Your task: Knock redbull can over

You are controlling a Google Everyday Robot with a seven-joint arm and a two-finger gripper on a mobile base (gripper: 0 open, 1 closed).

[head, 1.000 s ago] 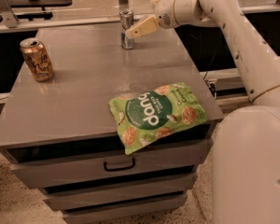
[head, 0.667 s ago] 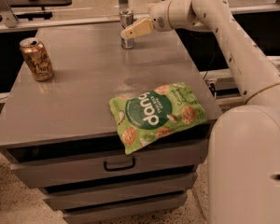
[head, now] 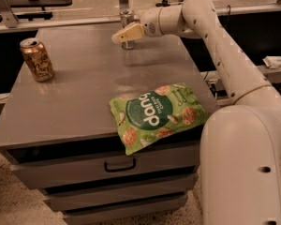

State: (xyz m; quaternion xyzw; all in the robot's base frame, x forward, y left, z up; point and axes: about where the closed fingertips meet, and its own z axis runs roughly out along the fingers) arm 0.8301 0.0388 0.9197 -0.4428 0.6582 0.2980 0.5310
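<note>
The camera view looks down on a grey table [head: 79, 97] with drawers [head: 61, 172] beneath its front edge. The redbull can [head: 126, 18] stands upright near the far edge, a little right of the middle, its silver top and base showing above and below the gripper [head: 118, 36]. The gripper reaches in from the right on a white arm [head: 215, 36] and lies across the front of the can at about mid-height, its pale tips pointing left and slightly down. From here it overlaps the can, but whether it touches it, or sits just in front, cannot be told. The gripper is open, though it reads as one tan wedge and nothing is seen in its hold. A gold can [head: 36, 59] stands upright near the left edge, well apart from the redbull can. A green snack bag [head: 157, 115] lies flat at the near right corner, one end hanging over the front edge. The robot's white body fills the lower right of the view.
</note>
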